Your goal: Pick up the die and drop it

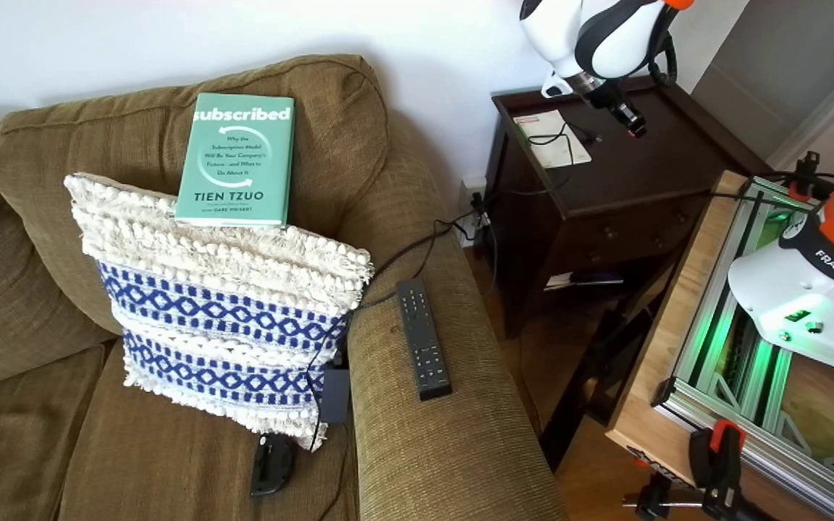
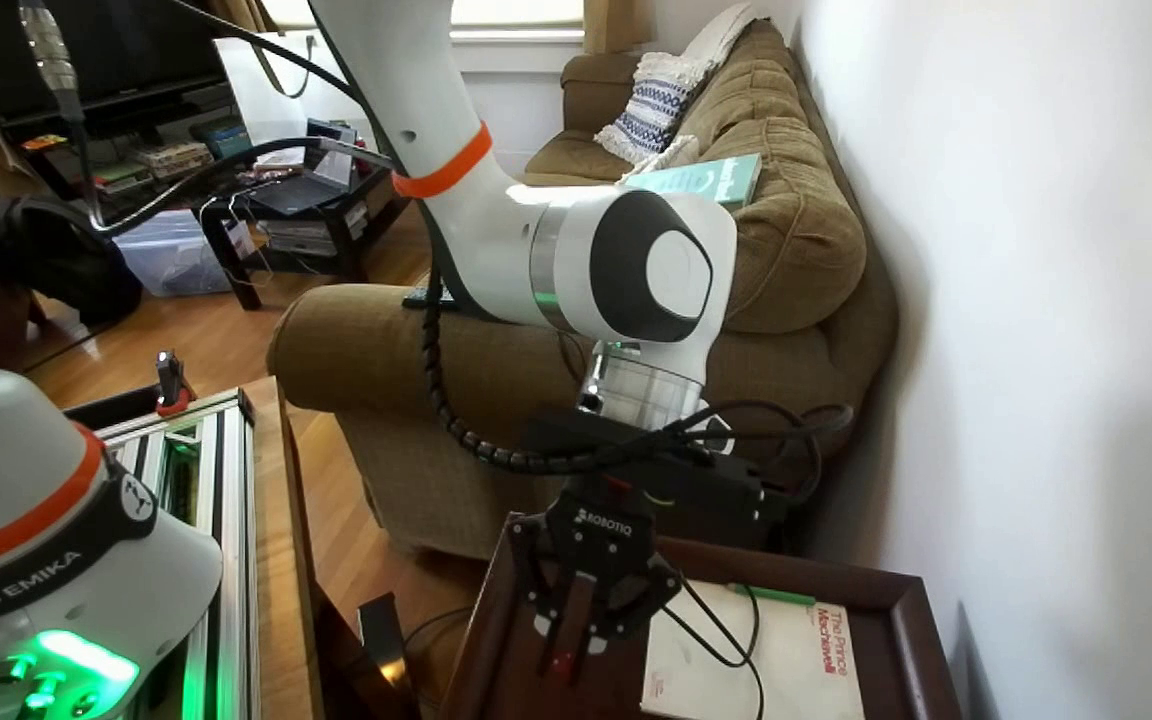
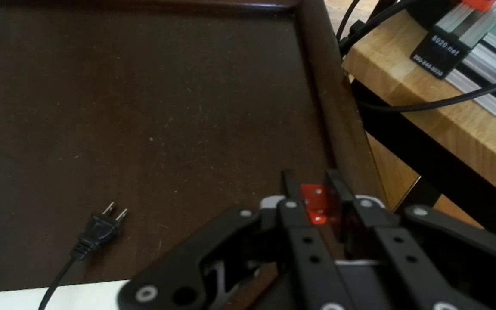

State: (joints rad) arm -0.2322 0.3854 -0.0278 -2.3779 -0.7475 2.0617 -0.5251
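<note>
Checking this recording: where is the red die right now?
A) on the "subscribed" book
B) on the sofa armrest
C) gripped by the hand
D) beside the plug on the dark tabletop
C, since the wrist view shows the red die, pale dots visible, pinched between the two sides of the hand.

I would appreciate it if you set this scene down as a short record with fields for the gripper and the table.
Grip: gripper closed on red die
Position: over the dark side table
On table: white book titled The Prince; black plug
Cord: plug's cord runs onto the book
Drop: not yet done
</note>
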